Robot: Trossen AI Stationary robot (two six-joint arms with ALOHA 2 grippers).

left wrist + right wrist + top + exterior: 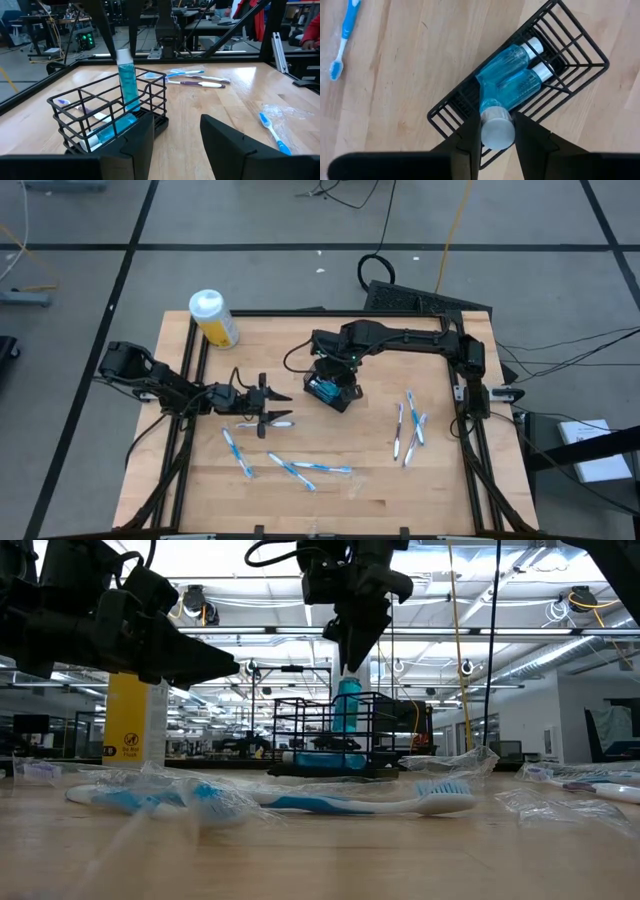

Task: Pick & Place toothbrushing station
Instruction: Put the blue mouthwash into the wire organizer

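The black wire basket (332, 392) stands mid-table, also seen in the left wrist view (75, 107) and the low view (385, 730). Two teal tubes (527, 75) lie in it. My right gripper (496, 125) hangs over it, shut on a third teal tube (128, 80) that stands upright. My left gripper (290, 409) is level and open left of the basket, its fingers (130, 145) pointing at it and touching nothing. White-and-blue toothbrushes lie flat on the table near the front (295, 469) and to the right (410, 425). My right gripper pinches the tube's white cap end (496, 132) between its two fingers, coming steeply from above. The tube stands nearly upright below the fingers. Its lower end (132, 102) is inside the basket; whether it rests on the bottom does not show.
A yellow bottle with a white cap (213, 317) stands at the far left of the table. Clear plastic wrappers (560, 802) lie among the brushes. Black frame rails (470, 430) run along both table sides.
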